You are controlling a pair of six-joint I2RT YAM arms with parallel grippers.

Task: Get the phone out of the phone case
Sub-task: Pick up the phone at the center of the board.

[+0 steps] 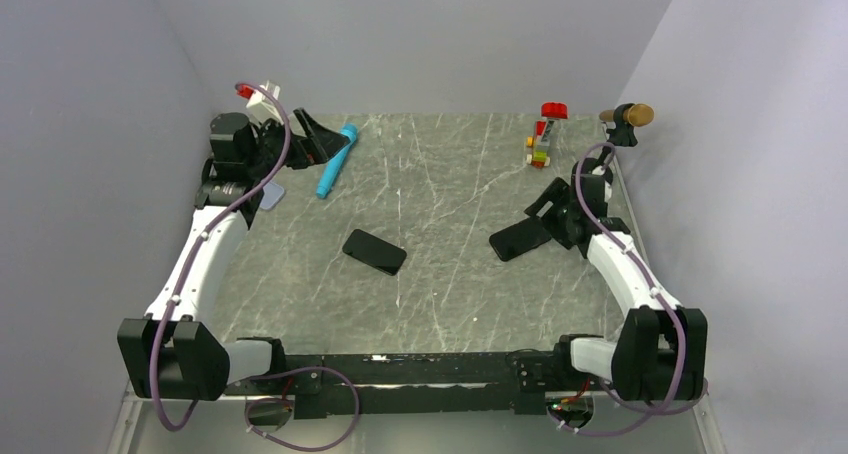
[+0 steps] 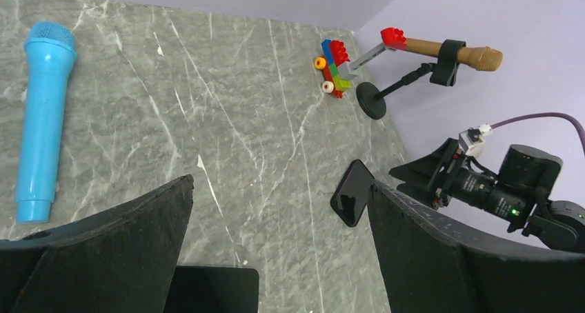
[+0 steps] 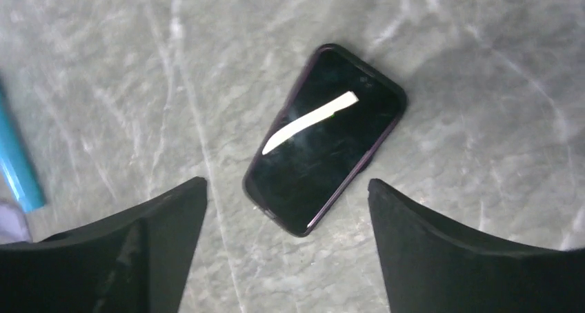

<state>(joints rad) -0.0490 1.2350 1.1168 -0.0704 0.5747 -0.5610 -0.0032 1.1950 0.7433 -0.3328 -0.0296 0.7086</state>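
The pale blue-grey phone case [image 1: 271,194] lies flat at the back left, partly under my left arm. A black phone [image 1: 375,251] lies in the middle of the table and shows at the bottom of the left wrist view [image 2: 210,289]. A second black phone [image 1: 519,240] lies by my right gripper [image 1: 535,219] and also shows in the left wrist view [image 2: 352,193]. My right gripper [image 3: 287,182] is open and empty, with a black phone with a purplish rim [image 3: 324,140] just ahead of its fingers. My left gripper [image 1: 315,139] [image 2: 281,182] is open and empty, above the table's back left.
A blue toy microphone [image 1: 337,161] [image 2: 43,120] lies beside the left gripper. A small toy-brick model [image 1: 541,146] [image 2: 334,68] stands at the back right. A brown microphone on a black stand [image 1: 630,116] [image 2: 441,54] is in the back right corner. Walls close in three sides.
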